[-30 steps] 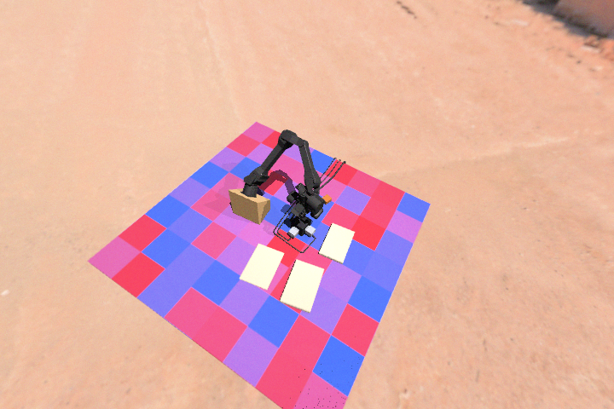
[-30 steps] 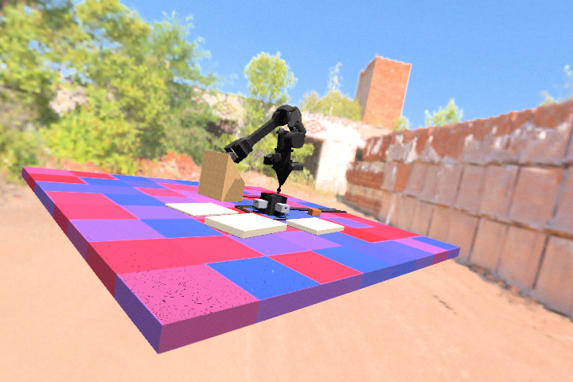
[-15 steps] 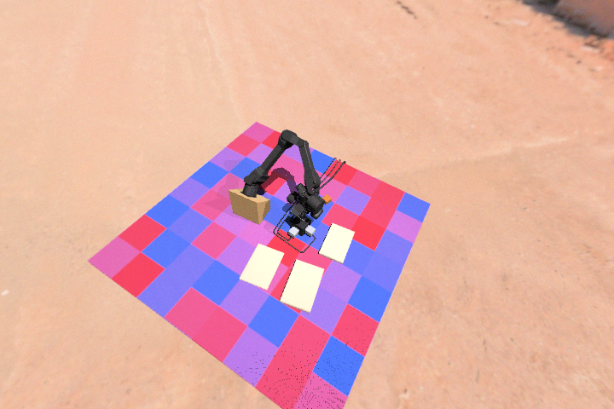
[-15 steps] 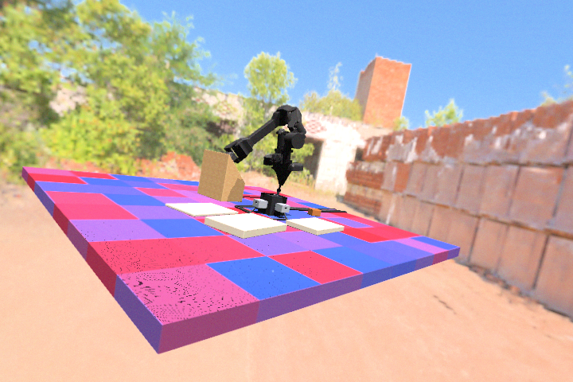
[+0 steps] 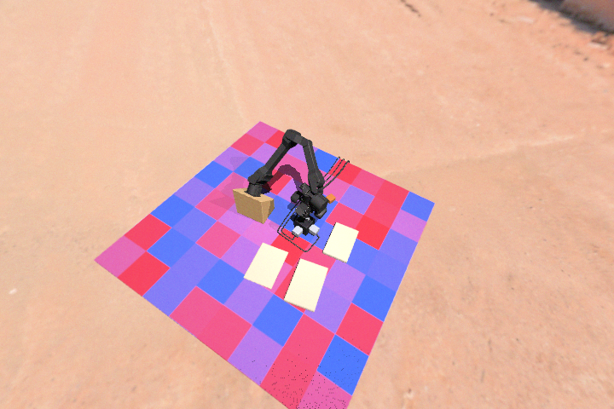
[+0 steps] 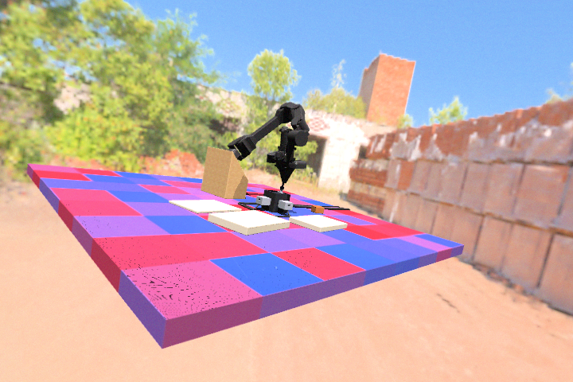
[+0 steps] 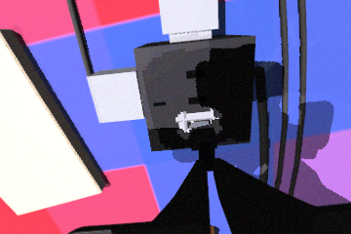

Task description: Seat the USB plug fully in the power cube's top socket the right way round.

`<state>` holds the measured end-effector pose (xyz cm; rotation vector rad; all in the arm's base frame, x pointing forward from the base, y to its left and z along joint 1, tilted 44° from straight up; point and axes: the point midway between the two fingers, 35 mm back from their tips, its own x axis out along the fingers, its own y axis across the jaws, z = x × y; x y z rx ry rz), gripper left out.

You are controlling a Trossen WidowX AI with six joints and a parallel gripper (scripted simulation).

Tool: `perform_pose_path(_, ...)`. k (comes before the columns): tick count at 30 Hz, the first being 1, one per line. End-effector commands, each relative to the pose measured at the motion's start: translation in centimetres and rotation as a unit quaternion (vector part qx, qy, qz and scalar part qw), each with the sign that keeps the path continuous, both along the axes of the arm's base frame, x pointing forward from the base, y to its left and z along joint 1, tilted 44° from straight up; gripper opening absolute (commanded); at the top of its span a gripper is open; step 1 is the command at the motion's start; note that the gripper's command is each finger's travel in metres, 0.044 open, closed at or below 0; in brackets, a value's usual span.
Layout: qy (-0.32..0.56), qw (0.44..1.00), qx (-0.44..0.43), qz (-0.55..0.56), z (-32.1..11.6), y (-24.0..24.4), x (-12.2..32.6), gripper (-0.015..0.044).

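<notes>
The black power cube (image 5: 305, 227) (image 6: 274, 204) (image 7: 169, 83) stands on the table with a white plug block on each of two sides. Thin dark slots show on its top in the wrist view. My gripper (image 6: 282, 185) (image 7: 208, 166) points down over the cube, shut on the small black USB plug (image 7: 206, 141). The plug's bright metal end (image 7: 198, 117) shows just beyond the fingertips, over the part of the top nearest the fingers. Whether it touches the top or enters the socket cannot be told. The fingertips and shadow hide part of the top.
Three cream slabs (image 5: 266, 265) (image 5: 306, 284) (image 5: 340, 242) lie near the cube; one slab (image 7: 37, 132) is beside it in the wrist view. Dark cables (image 7: 302, 73) run around it. An orange block (image 5: 331, 198) (image 6: 317, 209) and a tan block (image 5: 252, 206) (image 6: 218, 173) also stand on the table.
</notes>
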<state>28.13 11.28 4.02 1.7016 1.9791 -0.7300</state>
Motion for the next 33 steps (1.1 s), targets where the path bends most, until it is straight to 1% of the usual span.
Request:
perform_pose_path(1, 0.002, 1.000, 0.001, -0.002, -0.04, 0.06, 0.00, 0.0000)
perform_pose_path(33, 0.002, 1.000, 0.001, -0.002, -0.32, 0.32, -0.06, 0.0000)
